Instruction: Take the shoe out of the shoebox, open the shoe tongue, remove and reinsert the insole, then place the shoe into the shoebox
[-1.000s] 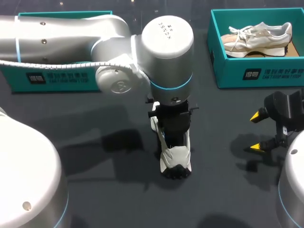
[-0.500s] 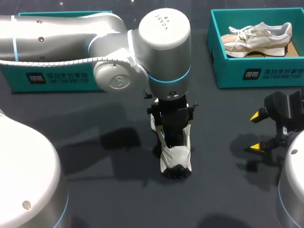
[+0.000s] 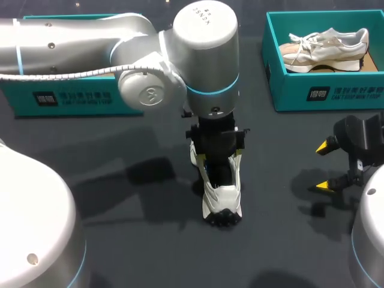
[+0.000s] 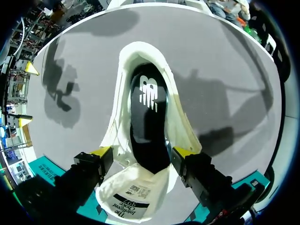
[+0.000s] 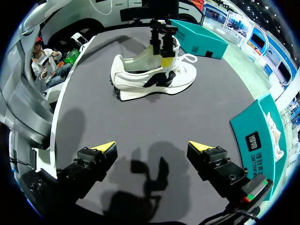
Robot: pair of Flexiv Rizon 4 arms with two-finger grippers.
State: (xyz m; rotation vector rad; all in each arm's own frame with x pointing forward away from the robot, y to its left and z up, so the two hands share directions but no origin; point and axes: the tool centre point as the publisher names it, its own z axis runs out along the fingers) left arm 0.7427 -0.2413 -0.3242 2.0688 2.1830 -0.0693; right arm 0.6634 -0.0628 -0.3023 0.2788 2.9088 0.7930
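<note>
A white shoe [image 3: 222, 195] stands on the dark table's middle, its heel toward the front edge. My left gripper [image 3: 219, 161] hangs straight down over its opening. From the left wrist, the tongue [image 4: 136, 190] is folded back and the dark insole [image 4: 147, 117] with a white logo lies inside the shoe [image 4: 136, 61]. The left gripper [image 4: 141, 152] is open, its yellow tips straddling the shoe's middle. My right gripper [image 3: 324, 166] stands open and empty at the right, well off the shoe [image 5: 150, 77]; the same gripper [image 5: 151, 147] shows bare table ahead.
A teal shoebox [image 3: 273, 72] at the back right holds a second pale shoe [image 3: 324, 47]; its side [image 5: 255, 136] stands close beside my right gripper. Another teal box [image 3: 66, 99] lies at the back left, behind my left arm.
The left gripper's fingers have spread wider over the shoe, and the left wrist has shifted slightly back. The shoe and the right arm have stayed put.
</note>
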